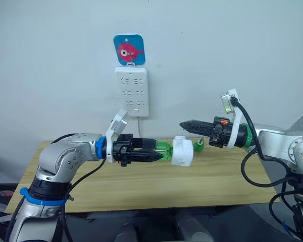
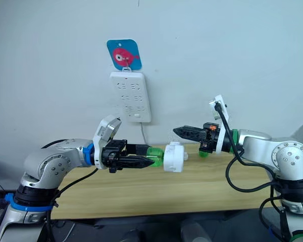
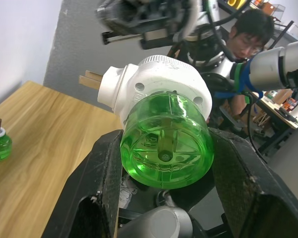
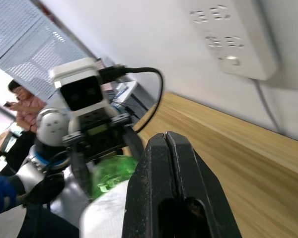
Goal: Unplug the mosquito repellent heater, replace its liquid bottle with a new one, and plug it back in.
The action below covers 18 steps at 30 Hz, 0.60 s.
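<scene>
The heater is unplugged and held in the air at the centre of the frame, over the desk. The left end effector is clamped on the green bottle that sits in the heater's base — the wrist view shows both fingers pressed against the bottle's sides. The right end effector hangs just above and to the right of the heater, fingers together, holding nothing. A second bottle with its wick showing stands on the desk behind, right of centre. The strip hangs on the wall at upper centre.

The bottle swap looks to be in hand. Next the right end effector probably needs to open and grip the heater body — then one side can twist the bottle out.
</scene>
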### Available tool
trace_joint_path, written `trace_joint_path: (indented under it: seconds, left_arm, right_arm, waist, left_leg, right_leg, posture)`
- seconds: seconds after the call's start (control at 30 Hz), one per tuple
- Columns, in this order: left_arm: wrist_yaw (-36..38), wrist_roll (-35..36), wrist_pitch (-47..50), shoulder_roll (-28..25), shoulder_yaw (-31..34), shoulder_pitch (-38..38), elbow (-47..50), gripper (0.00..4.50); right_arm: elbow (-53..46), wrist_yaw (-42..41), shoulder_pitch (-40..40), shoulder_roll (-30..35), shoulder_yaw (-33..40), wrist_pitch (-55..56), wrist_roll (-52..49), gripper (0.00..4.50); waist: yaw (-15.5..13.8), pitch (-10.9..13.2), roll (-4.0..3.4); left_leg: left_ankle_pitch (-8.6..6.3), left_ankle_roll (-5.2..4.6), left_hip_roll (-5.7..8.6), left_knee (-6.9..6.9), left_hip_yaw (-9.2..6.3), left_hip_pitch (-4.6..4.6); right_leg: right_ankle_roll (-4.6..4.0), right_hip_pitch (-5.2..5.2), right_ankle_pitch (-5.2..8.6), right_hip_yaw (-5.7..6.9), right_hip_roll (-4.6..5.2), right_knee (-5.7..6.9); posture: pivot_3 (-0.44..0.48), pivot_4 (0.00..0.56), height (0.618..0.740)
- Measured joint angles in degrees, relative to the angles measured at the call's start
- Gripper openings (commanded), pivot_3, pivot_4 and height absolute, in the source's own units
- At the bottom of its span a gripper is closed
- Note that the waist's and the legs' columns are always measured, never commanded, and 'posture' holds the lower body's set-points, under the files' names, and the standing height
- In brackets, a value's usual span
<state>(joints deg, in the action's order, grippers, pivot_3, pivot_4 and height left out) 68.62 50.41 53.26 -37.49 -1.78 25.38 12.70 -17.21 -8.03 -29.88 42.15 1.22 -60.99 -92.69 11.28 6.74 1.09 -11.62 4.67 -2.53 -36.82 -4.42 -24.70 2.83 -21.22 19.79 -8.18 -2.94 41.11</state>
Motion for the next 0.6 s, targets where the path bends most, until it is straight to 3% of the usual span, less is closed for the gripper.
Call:
trace_joint_path:
  seconds: [0.6]
  left_arm:
    - [-0.9,4.0,3.2,0.1,0.1,0.2,0.1,2.25]
  right_arm:
    - [-2.8,-8.1,2.0,-0.1,-1.1,-4.1,7.4,0.00]
  waist:
    - [0.0,0.0,0.00]
  left_leg:
    - [0.00,0.00,0.00,0.00,0.00,0.00]
  right_leg:
    - [0.00,-0.01,0.00,0.00,0.00,0.00]
  posture:
    - [-0.190,0.042,0.740]
